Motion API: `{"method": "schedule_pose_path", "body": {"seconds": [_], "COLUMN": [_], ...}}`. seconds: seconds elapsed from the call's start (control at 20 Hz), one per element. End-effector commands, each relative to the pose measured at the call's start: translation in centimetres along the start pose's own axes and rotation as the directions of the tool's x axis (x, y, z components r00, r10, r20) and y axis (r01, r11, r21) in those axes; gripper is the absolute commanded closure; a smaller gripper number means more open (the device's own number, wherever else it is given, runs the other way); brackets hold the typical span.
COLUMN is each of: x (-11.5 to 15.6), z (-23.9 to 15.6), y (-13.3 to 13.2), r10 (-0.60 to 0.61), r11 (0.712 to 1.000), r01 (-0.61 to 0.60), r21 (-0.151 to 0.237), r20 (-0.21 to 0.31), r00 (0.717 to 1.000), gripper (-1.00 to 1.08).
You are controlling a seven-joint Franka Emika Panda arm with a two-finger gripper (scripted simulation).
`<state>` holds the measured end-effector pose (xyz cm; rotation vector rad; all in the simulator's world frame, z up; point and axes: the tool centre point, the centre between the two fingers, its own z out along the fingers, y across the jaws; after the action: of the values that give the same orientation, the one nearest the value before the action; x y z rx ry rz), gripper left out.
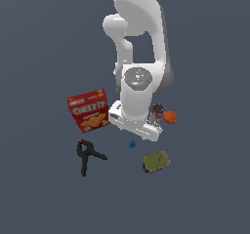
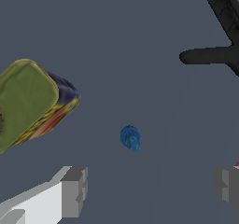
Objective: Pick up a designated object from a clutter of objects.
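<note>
One tiny bright-blue teardrop-shaped piece lies alone on the flat grey floor, near the middle of the clutter, touching nothing. In the exterior view its narrow end points to about 12 o'clock, long axis roughly 12-to-6; too small to be sure of more.

One white robot gripper hangs just above and beside the blue piece, at about 1 o'clock from it in the exterior view. In the wrist view its two grey fingertips stand wide apart with bare floor between them, gripping nothing; the blue piece sits short of the gap, nearer the one finger.

One yellow-green rounded tin with a dark blue side band lies at about 4 o'clock from the piece, near; label unreadable.

One black spring clamp with an orange tip lies at about 8 o'clock, well apart, handles spread.

One red cracker box, printed "CHEEZ-IT" in white over pictured orange crackers, sits tilted at about 10 o'clock.

One small dark can stands at about 1 o'clock, partly hidden by the arm; writing unreadable. One orange ball sits just beside the can, on the exterior view's right; whether they touch I cannot tell.
</note>
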<state>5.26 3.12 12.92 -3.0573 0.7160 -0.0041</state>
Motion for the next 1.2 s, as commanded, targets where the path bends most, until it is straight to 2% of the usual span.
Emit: {"method": "schedule_pose_path", "body": {"seconds": [0.0, 0.3, 0.7, 1.15], "x": [-0.1, -0.3, -0.3, -0.4], "z": [1.5, 3.4, 4.1, 8.0], "y": [-0.2, -0.4, -0.4, -0.3], "r10": [0.036, 0.081, 0.082, 0.086], "r11": [0.999, 0.997, 0.997, 0.996], "r01": [-0.036, -0.081, -0.082, -0.086], "r21": [0.000, -0.002, -0.003, -0.002], "r20": [0.000, 0.002, 0.003, 0.002], "r00": [0.999, 0.997, 0.997, 0.996], "gripper": [-0.92, -0.92, -0.92, -0.92]}}
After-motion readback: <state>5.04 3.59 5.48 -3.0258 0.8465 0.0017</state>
